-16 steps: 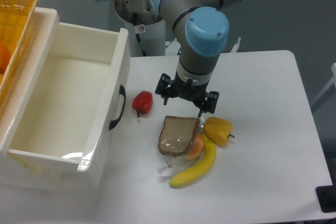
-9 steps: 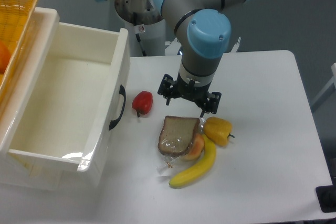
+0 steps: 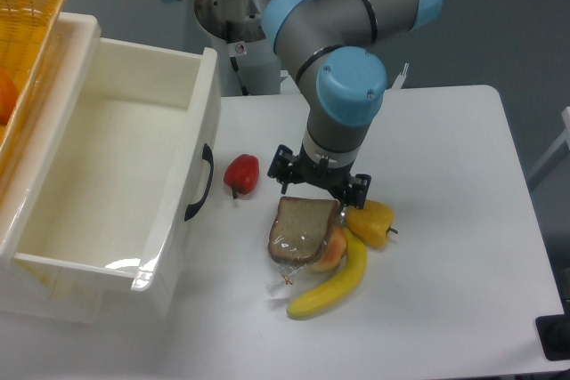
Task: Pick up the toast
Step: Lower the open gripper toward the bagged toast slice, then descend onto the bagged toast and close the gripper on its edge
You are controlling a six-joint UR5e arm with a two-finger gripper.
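Note:
The toast (image 3: 303,229) is a brown square slice in crinkly clear plastic, lying flat on the white table (image 3: 445,220) at its middle. It rests partly on an orange-tan bun (image 3: 333,254) and against a yellow banana (image 3: 336,280). My gripper (image 3: 318,193) hangs straight down high above the toast's far edge. Its black fingers are in view, and the jaws stand wide open. Nothing shows as held.
A red pepper (image 3: 241,173) lies left of the gripper. A yellow pepper (image 3: 370,221) lies right of the toast, close to the gripper. A large white bin (image 3: 134,175) with a black handle stands at the left, an orange basket (image 3: 27,33) behind it.
The gripper has come down and slightly forward, closer to the toast's far edge. The toast and the other items have not moved.

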